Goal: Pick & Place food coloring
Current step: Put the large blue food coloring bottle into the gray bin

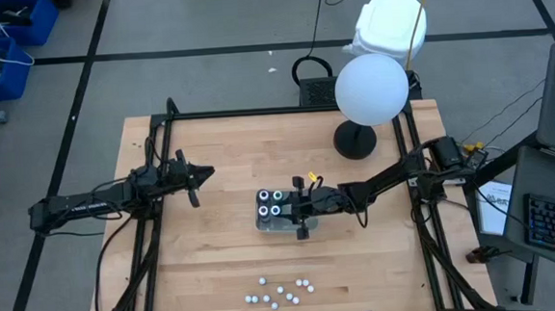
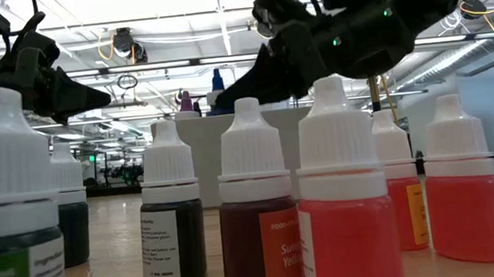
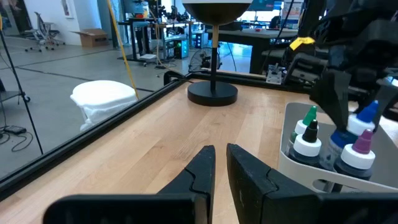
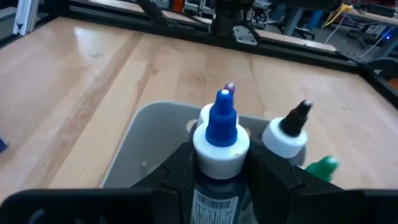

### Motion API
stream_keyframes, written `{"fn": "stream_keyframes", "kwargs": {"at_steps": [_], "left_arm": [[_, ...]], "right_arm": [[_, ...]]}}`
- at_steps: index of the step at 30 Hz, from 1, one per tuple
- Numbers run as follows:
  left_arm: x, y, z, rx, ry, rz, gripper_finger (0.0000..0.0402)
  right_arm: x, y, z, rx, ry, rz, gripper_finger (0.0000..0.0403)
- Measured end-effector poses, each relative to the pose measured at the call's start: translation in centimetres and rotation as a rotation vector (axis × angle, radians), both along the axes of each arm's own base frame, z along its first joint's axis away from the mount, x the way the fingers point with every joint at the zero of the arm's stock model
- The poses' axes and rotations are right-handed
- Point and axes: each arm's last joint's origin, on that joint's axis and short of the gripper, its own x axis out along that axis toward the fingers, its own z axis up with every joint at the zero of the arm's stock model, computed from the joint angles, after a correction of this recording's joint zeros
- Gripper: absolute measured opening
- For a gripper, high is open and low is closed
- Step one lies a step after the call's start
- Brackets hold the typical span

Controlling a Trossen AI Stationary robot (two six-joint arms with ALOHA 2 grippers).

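Right gripper [image 1: 298, 210] over the opaque grey tray [image 4: 134, 146] at table centre, fingers clamped on a dark squat food-coloring bottle with blue nozzle [image 4: 221, 134], three other small capped bottles [image 1: 262, 197] standing in the tray; left gripper [image 1: 201, 173] waiting well apart, fingers nearly closed, empty.

Overhead, table-level, two wrist views; shared tray [image 1: 274, 219].
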Motion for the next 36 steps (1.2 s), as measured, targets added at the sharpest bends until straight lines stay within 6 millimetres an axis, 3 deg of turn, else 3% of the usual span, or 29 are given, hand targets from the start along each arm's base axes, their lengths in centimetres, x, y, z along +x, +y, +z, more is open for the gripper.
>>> {"fn": "stream_keyframes", "kwargs": {"at_steps": [17,22,31,36], "left_arm": [[0.0,0.0,0.0,-0.001,-0.001,0.0,0.0047],[0.0,0.0,0.0,-0.002,-0.001,0.0,0.0047],[0.0,0.0,0.0,-0.001,-0.001,0.0,0.0047],[0.0,0.0,0.0,-0.001,-0.001,0.0,0.0047]], "right_arm": [[0.5,-0.2,-2.2,0.048,0.029,-0.026,0.0111],[0.5,-0.2,-2.2,0.045,0.029,-0.027,0.0115],[0.6,-0.2,-2.1,0.039,0.005,-0.023,0.0159],[0.4,-0.3,-1.0,0.036,-0.013,-0.02,0.0171]]}}
